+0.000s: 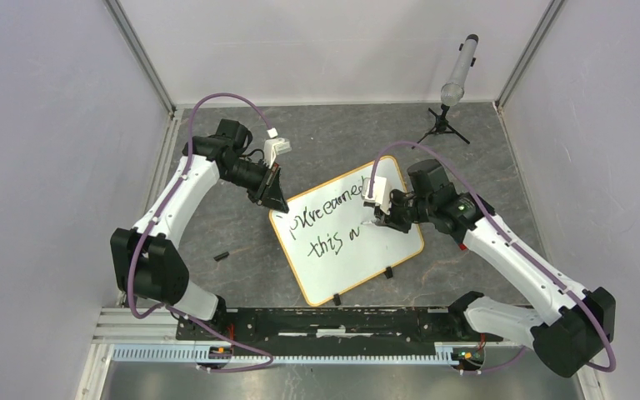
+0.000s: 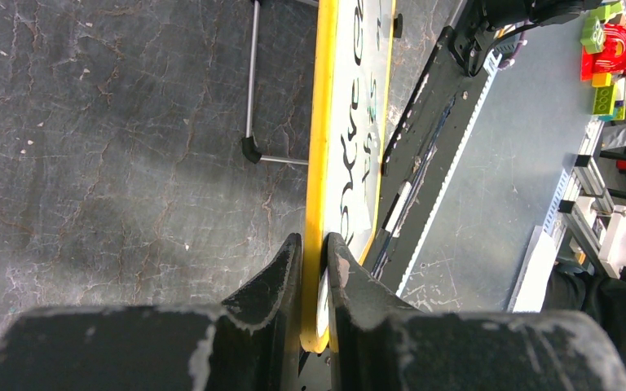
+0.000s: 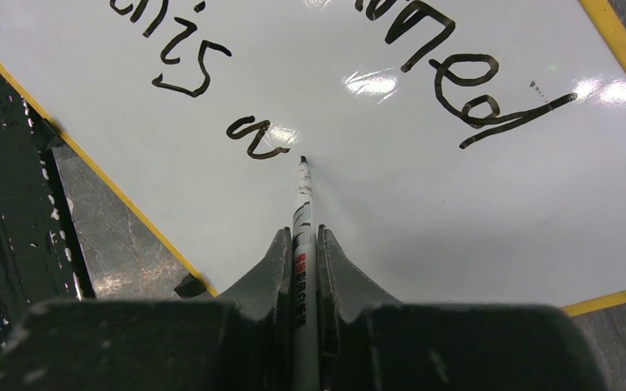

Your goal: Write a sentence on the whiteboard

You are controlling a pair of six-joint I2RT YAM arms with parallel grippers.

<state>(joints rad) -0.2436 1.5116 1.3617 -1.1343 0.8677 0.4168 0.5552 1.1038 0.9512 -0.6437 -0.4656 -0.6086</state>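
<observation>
"Grey, stone-patterned table (image 1: 242, 275) with pale walls round it. Where does the whiteboard sit?"

"The whiteboard (image 1: 346, 242) is on the middle of the table between the two arms, turned at a slant. Its two black clip feet are on the near edge."

"And the left gripper?"

"The left gripper (image 1: 273, 202) is at the board's left corner. Its jaws are pinched on the yellow frame, one finger on each side of the edge."

"The right one?"

"The right gripper (image 3: 302, 236) is over the board's right half, jaws pressed onto a white marker (image 3: 302, 212) that points down at the surface."

"Is the tip on the board?"

"From the wrist view it looks to be touching, though I cannot be sure. It sits just right of the last stroke."

"What is written?"

"The sentence (image 1: 333, 225) runs in two slanted black lines. The upper ends in 'earned', the lower reads 'this' and then a small curl."

"Anything else?"

"A small black piece (image 1: 221, 256) lies left of the board. A telescope (image 1: 458, 71) stands on a tripod at the far edge."
</observation>
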